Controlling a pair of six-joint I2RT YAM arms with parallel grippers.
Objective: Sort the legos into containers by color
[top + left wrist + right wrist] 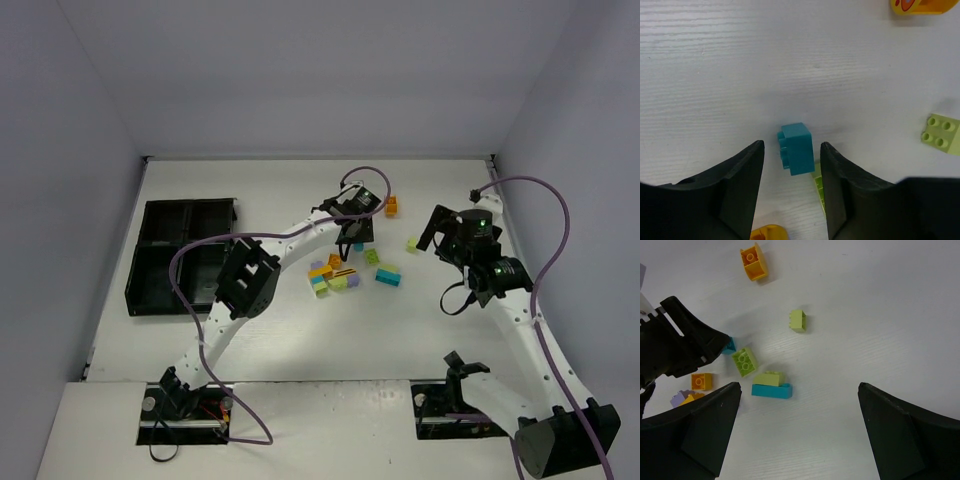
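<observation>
A small teal brick (797,149) lies on the white table between the fingers of my left gripper (792,145), with a gap showing on each side of it. That gripper (352,240) is low over the cluster of legos (330,277). My right gripper (799,385) hovers wide open with nothing in it, above a lime brick stacked on a teal one (771,385). A loose lime brick (797,320) and an orange brick (754,261) lie farther out. The black four-compartment containers tray (131,285) sits at the left.
A lime 2x2 brick (942,132) lies to the right of the left fingers, an orange piece (767,233) just behind them. White walls close in the table on three sides. Purple cables loop off both arms.
</observation>
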